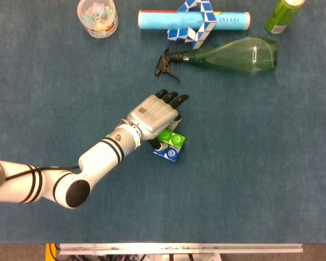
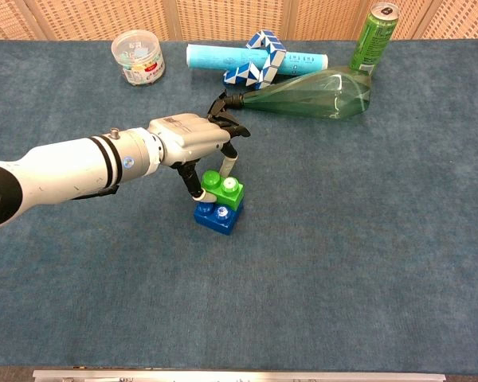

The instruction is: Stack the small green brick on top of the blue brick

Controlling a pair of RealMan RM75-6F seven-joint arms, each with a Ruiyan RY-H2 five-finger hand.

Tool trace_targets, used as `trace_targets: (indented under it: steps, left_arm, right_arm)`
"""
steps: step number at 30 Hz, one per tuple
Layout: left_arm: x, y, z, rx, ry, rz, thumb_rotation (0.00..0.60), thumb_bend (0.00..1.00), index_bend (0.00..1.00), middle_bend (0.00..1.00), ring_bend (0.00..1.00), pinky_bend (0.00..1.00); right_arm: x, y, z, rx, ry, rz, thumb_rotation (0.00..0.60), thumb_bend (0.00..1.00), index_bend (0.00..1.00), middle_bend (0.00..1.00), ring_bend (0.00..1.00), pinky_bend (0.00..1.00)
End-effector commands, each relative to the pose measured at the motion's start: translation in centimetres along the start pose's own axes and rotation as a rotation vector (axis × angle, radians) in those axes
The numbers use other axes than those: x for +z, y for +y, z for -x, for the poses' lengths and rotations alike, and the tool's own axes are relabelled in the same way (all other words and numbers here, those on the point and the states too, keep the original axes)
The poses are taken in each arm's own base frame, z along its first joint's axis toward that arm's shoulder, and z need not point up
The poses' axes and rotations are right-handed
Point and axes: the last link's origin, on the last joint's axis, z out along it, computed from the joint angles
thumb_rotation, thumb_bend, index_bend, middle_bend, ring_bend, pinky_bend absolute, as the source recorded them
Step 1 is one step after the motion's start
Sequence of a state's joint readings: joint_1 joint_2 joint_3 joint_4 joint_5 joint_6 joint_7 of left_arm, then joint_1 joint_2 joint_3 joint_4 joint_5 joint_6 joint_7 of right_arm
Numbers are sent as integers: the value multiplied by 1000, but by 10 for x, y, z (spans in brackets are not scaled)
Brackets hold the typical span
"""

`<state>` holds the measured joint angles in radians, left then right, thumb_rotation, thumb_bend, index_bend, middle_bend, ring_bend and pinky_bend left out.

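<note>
My left hand (image 2: 193, 142) reaches in from the left, palm down above the bricks, thumb and a finger pinching the small green brick (image 2: 222, 190). That brick sits on the blue brick (image 2: 217, 216) at mid-worktop (image 2: 366, 239). My other fingers extend forward, spread. My right hand is out of view.

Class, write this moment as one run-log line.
left hand: pinching green brick | green brick: on blue brick | right hand: not in view
</note>
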<state>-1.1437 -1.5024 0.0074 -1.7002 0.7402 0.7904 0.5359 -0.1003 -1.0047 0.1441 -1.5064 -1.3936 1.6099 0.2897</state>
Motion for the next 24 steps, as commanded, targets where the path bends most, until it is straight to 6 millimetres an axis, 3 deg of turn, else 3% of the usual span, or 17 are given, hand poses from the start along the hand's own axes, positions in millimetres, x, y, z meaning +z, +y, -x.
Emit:
trace_targets:
  steps: [1, 5, 13, 24]
  left_arm:
    - [0, 0, 0, -3, 2, 0, 600, 261, 542, 0, 0, 72]
    - [-1, 0, -3, -12, 12, 3, 600, 261, 469, 0, 0, 72]
    - [-7, -2, -7, -28, 25, 2, 600, 261, 106, 0, 0, 72]
    - [-34, -23, -18, -52, 74, -73, 600, 262, 88, 0, 0, 73]
  right_arm:
    - [0, 0, 0, 0, 0, 0, 600, 122, 75, 104, 64, 254]
    - [0, 0, 0, -1, 0, 0, 600, 122, 75, 104, 64, 254]
    - [-1, -1, 0, -2, -1, -2, 600, 122, 75, 104, 64, 254]
    - [-1, -1, 0, -4, -2, -5, 600, 122, 75, 104, 64, 254]
